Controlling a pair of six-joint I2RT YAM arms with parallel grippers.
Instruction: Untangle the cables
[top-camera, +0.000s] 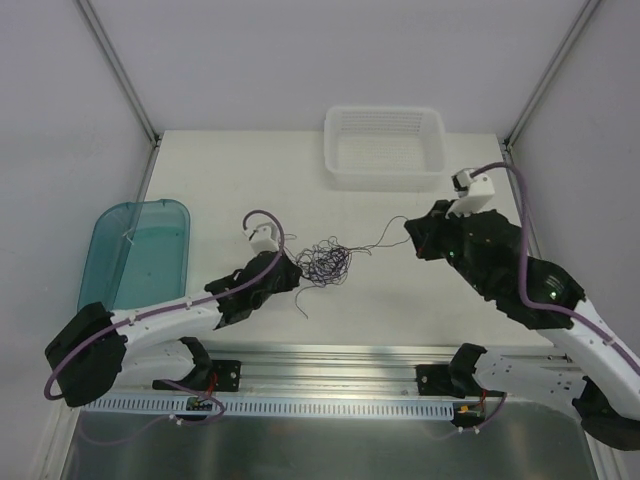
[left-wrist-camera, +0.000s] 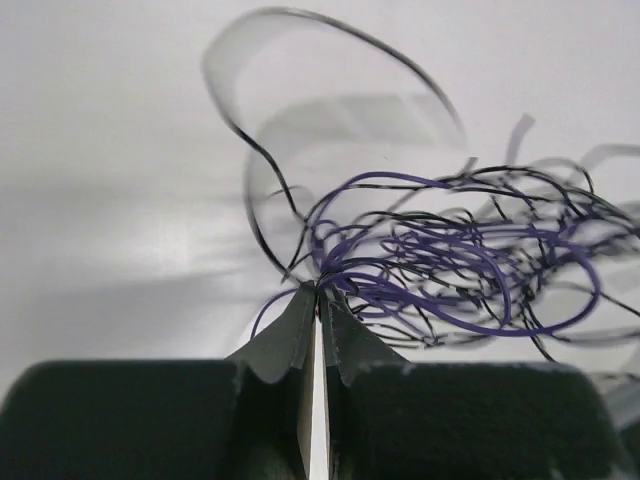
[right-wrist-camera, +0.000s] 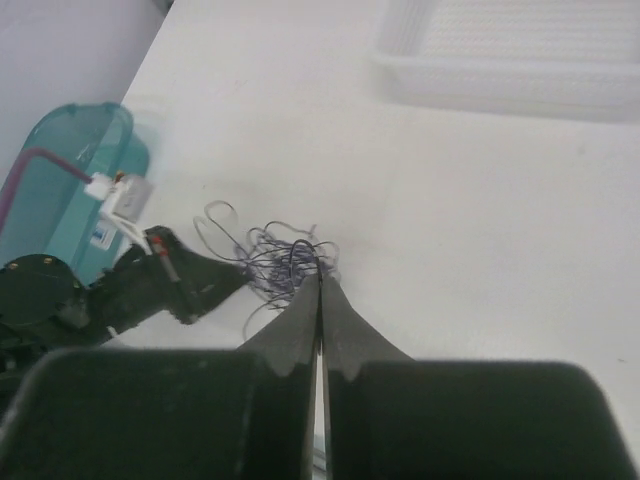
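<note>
Pinching curly purple-black cables, left claw clamped; right claw closed, one strand reaching it.

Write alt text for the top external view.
A small tangle of cables is held above a white table: the left gripper is shut on its edge, and one strand runs to the shut right gripper. A white basket sits at the far edge, a teal tray at left.
</note>
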